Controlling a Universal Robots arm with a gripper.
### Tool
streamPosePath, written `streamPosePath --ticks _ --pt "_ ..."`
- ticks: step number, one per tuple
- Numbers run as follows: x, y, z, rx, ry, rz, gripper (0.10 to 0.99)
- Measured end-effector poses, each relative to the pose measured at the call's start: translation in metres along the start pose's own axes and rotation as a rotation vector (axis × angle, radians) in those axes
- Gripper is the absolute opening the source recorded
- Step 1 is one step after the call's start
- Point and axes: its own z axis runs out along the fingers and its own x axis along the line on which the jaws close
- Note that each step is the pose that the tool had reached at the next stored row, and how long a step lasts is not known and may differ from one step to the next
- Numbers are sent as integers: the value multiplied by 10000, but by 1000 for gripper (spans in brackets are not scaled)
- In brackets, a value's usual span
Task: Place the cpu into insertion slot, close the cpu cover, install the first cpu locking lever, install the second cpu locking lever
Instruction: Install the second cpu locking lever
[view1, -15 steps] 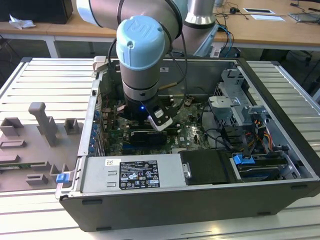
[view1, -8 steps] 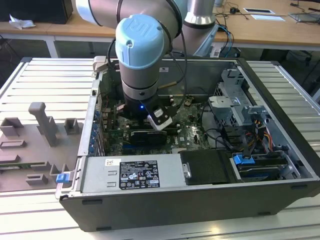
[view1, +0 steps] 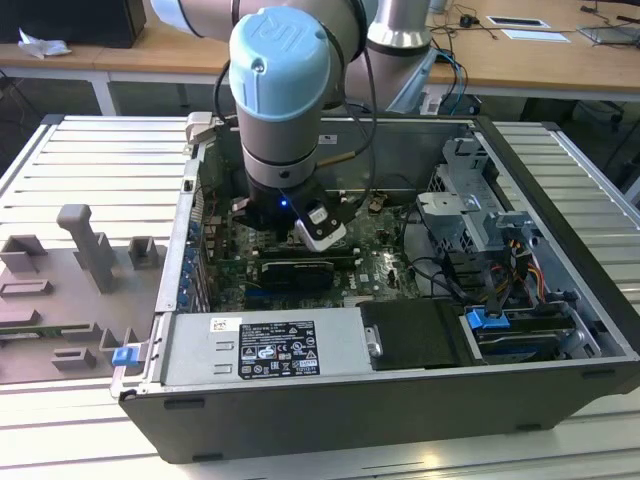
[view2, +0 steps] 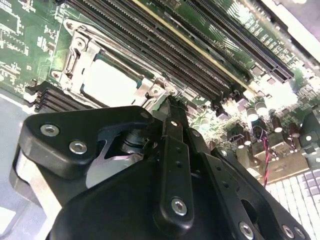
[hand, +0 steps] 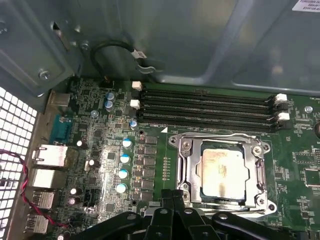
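Tool (hand: 172, 197) nearest, fingers pressed together, holding nothing, tip just beside socket corner. Beyond, at one o'clock in first wrist view: cpu (hand: 222, 171) already seated in insertion slot (hand: 190, 172), cpu cover (hand: 186, 154) closed. Locking levers apparently left.

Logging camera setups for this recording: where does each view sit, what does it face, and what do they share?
Exterior view: off the arm, above, looking down into the open computer case; arm and wrist show.
First wrist view: on the arm, facing the board; the cpu sits in the insertion slot, the cpu cover framing it; gripper at the slot's edge.
Second wrist view: close behind the gripper, facing the slot.
Both wrist views share cpu, cover, memory slots.
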Motion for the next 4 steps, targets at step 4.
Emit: streamPosePath --ticks 4 --pt "-5 36 -110 0 2 1 106"
